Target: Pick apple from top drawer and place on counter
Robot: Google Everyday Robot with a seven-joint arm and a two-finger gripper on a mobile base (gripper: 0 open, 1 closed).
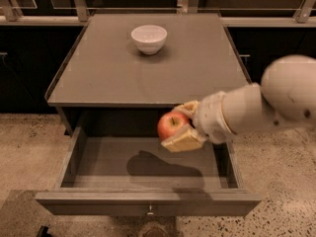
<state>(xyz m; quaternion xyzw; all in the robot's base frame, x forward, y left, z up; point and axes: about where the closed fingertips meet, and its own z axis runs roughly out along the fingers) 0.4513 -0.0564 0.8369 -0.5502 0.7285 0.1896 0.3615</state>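
The red apple (170, 124) with a yellowish patch is held between the tan fingers (182, 142) of my gripper (178, 126). The gripper is shut on it and holds it in the air above the open top drawer (146, 200), just in front of the counter's front edge. The white arm comes in from the right. The drawer is pulled out, its inside is bare, and a small metal knob (149, 212) sits on its front panel. The grey-brown counter (108, 73) lies behind and slightly above the apple.
A white bowl (149, 38) stands on the back middle of the counter. Dark cabinets flank the counter on both sides. A speckled floor surrounds the drawer front. Metal rails run along the back.
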